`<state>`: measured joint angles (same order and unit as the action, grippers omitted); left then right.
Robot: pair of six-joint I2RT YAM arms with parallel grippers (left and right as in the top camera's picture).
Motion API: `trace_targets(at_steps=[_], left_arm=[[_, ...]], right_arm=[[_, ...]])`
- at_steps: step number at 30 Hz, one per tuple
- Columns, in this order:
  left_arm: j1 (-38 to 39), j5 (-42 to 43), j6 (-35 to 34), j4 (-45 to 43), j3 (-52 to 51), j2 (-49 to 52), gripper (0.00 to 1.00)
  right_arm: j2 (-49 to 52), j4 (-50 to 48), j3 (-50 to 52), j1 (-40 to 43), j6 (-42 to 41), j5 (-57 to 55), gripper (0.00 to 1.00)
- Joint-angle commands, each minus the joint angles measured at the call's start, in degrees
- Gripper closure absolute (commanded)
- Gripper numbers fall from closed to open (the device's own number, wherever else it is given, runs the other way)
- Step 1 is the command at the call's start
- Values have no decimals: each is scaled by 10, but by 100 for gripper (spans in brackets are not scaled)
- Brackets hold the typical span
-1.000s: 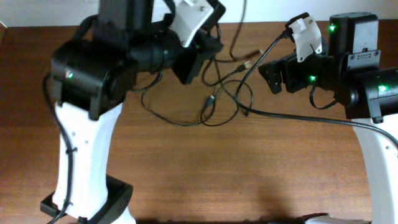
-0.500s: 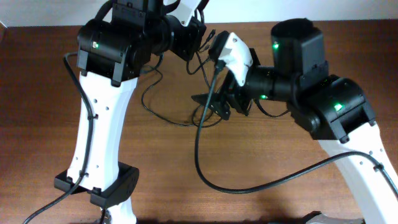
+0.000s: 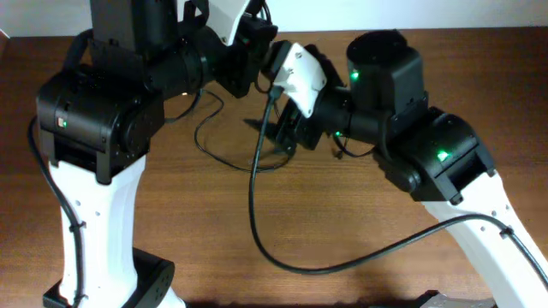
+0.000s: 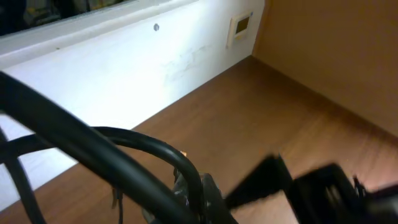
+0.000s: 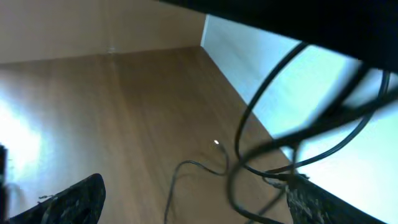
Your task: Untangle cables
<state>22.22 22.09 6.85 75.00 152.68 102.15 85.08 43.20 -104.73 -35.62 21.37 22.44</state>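
Observation:
Thin black cables (image 3: pixel 214 154) lie in loops on the wooden table, partly hidden under both arms. My left gripper (image 3: pixel 257 43) is at the far edge, above the tangle; its jaws are blocked by thick arm cables in the left wrist view, and it seems shut on lifted cable strands. My right gripper (image 3: pixel 278 137) hovers over the tangle's middle. In the right wrist view it (image 5: pixel 193 193) is open, with raised cable loops (image 5: pixel 249 134) hanging between and above its fingers, close to the right finger. Another strand (image 5: pixel 180 171) lies on the table below.
The right arm's thick black cable (image 3: pixel 257 222) sweeps in a big arc over the table's front middle. A white wall (image 4: pixel 124 68) runs along the table's far edge. The left arm's base (image 3: pixel 103 222) stands at the front left.
My right arm has swung left from the right side to over the tangle, with its gripper open. My left arm's body has shifted left, and its gripper stays near the far edge.

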Motion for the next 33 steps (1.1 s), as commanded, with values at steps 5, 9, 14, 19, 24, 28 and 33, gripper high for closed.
trace_targets(at_steps=[5,9,14,19,24,28,33], left_arm=[[0,-9,-9,-23,4,-12,100],[0,-9,-9,-21,4,-33,100],[0,-9,-8,-17,4,-36,100],[0,-9,-8,-16,4,-37,100],[0,-34,-8,-4,4,-38,100],[0,-40,-8,-3,4,-43,100],[2,-40,-10,-13,4,-76,100]], right_arm=[[16,-10,-7,-46,-36,11,13],[29,-16,-7,-56,-43,37,14],[29,-42,-7,-88,-43,39,38],[29,-45,-7,-143,-43,38,96],[24,-55,-7,-143,-43,26,96],[-30,-94,-7,-130,-29,-241,93],[-7,-98,-7,-101,-28,-242,10]])
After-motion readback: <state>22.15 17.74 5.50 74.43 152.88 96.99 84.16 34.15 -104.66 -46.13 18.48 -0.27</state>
